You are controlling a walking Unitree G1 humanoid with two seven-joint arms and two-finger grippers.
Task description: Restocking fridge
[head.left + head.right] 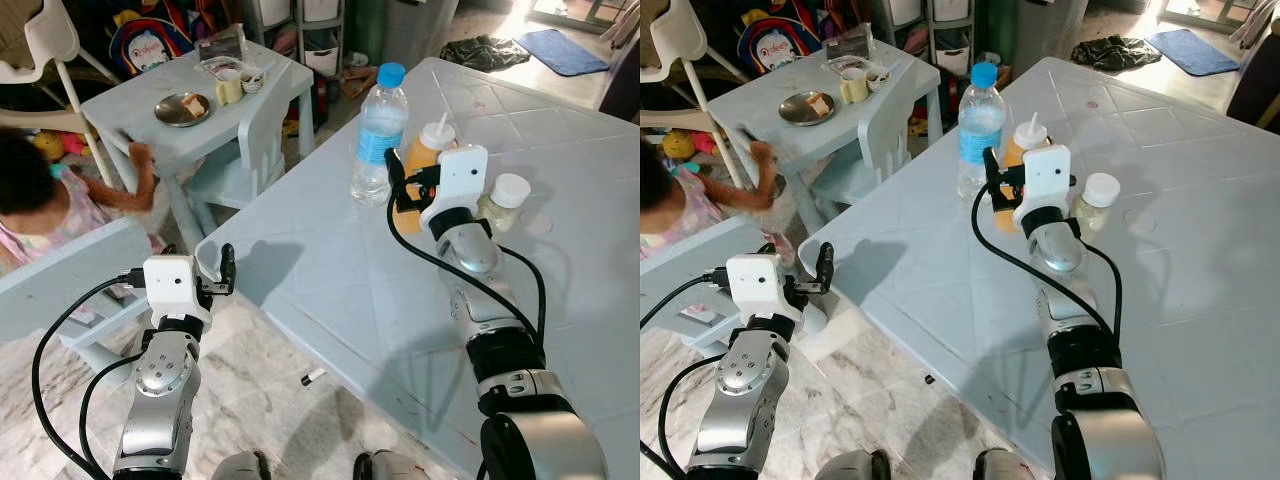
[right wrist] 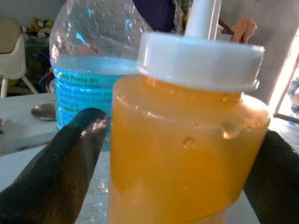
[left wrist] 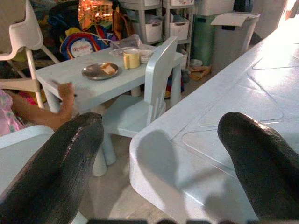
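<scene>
1. Fingers of the right hand (image 2: 154, 154) stand open on either side of the orange squeeze bottle (image 2: 187, 140), one dark finger (image 2: 60, 168) on each flank; whether they press the bottle I cannot tell.
2. Orange squeeze bottle, full of amber liquid under a white nozzle cap (image 2: 201, 56), stands upright on the pale blue tabletop (image 1: 330, 290).
3. Just beside the orange squeeze bottle, on its left, stands the water bottle (image 1: 379, 135) with a blue cap, also upright.
4. On the orange squeeze bottle's right, partly behind the right wrist housing, stands a small jar (image 1: 503, 202) with a white lid.
5. Far to the left of the orange squeeze bottle, the left hand (image 1: 215, 268) hovers at the tabletop's near corner with its fingers (image 3: 51, 168) spread wide and nothing between them.
6. Beyond that corner, well apart from the orange squeeze bottle, stands a low children's table (image 1: 140, 125) carrying a metal plate (image 1: 182, 109) with a bit of food and a yellow cup (image 1: 229, 87).
7. A small plastic chair (image 3: 156, 74) stands against that low table, and a child (image 1: 45, 200) sits at its left end, one arm stretched onto it.
8. Marble floor (image 1: 270, 400) shows below the tabletop's edge.
</scene>
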